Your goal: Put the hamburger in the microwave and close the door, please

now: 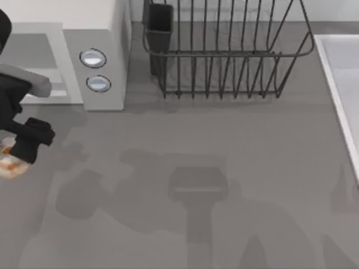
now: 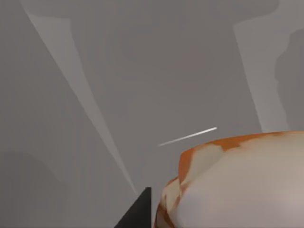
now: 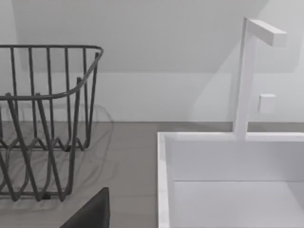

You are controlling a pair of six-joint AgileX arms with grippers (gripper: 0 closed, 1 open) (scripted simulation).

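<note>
The hamburger [image 1: 8, 163], a pale bun with orange patches, is at the table's far left edge, in front of the microwave [image 1: 106, 33]. My left gripper [image 1: 29, 144] is over it and shut on it. In the left wrist view the hamburger [image 2: 237, 185] looms close beside one dark finger [image 2: 137, 213]. The microwave stands at the back left, and its grey interior [image 1: 33, 53] shows beside two round knobs [image 1: 93, 58]. The door is out of view. A dark part of my right gripper [image 3: 90, 213] points toward the sink.
A dark wire dish rack [image 1: 224, 61] with a black cup holder [image 1: 160, 28] stands at the back middle, right of the microwave. A white sink [image 1: 342, 84] with a square tap [image 3: 247, 76] runs along the right edge. Arm shadows lie across the grey tabletop [image 1: 224, 168].
</note>
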